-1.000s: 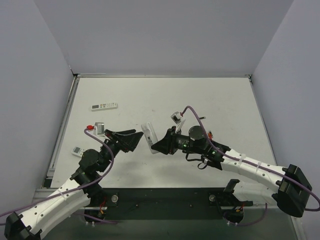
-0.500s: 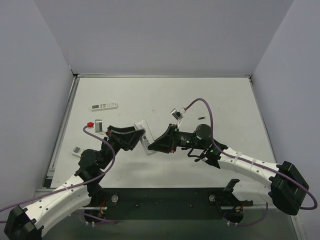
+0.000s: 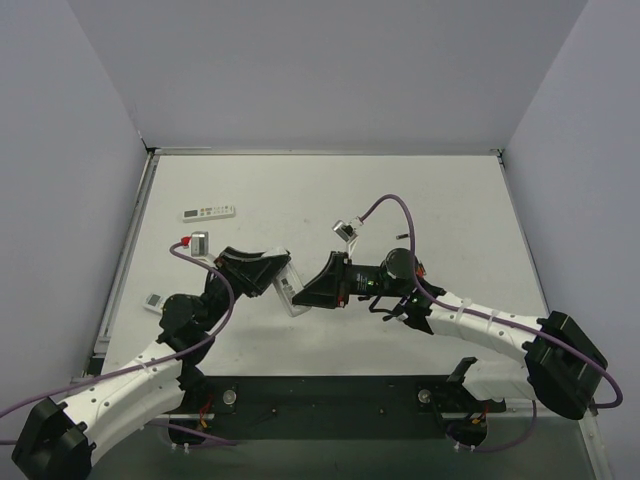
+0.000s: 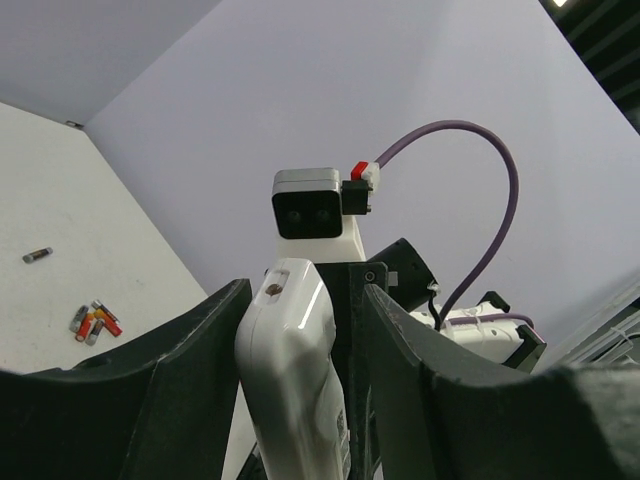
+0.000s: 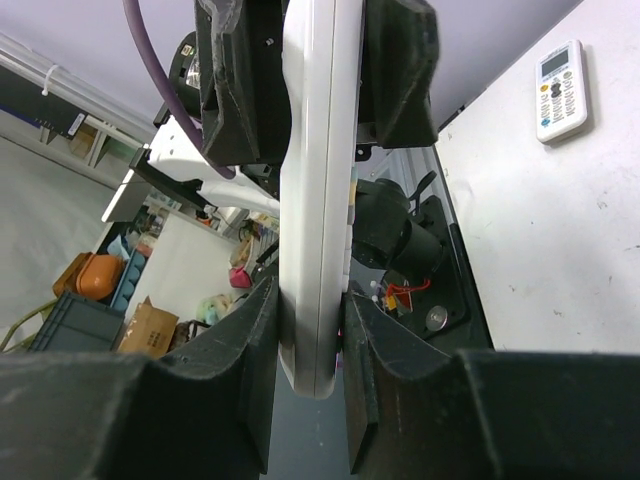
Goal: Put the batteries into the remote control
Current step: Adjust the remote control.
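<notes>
Step in hand: two-arm hold of the slim white rectangular remote control [image 3: 289,292], which is in the air at the centre of the top view, above the white surface [image 3: 450,200].

- Right gripper [image 3: 308,292]: fingers [image 5: 250,390] pinch its lower end.
- Left gripper [image 3: 277,275]: fingers [image 4: 200,350] flank the upper end; contact cannot be told.
- Small dark-and-red cylindrical batteries [image 4: 93,322]: loose at the left of the left wrist view.

Next, probably: a firm second grip, then get the back cover off.

A second ago the left fingers were wider and stood clear of the remote.
</notes>
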Robot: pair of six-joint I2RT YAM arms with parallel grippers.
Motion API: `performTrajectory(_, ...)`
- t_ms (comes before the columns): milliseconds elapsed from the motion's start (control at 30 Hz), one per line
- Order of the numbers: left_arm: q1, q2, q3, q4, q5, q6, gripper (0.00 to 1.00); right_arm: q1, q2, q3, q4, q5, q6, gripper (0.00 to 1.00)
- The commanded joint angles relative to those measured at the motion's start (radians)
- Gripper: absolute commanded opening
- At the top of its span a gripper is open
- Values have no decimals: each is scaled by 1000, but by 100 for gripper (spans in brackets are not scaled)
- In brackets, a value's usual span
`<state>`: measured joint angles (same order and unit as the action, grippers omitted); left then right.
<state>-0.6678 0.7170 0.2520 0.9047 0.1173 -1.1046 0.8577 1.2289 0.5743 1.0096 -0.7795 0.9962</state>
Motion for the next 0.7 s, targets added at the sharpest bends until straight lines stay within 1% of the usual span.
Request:
performTrajectory(0,13,-7,-5,105,38,-44,57,-3,-3,4,138,-37,2,0)
performTrajectory(500,13,12,13,80,79,-46,56,-3,7,9,153,-32,7,0)
performTrajectory(600,13,18,20,74,85,-41,50,-5,14,13,152,-38,9,0)
performTrajectory(633,13,18,20,72,82,-40,40,-5,17,13,152,-40,9,0)
performTrajectory(667,13,18,20,71,81,-37,35,-3,17,13,152,-40,9,0)
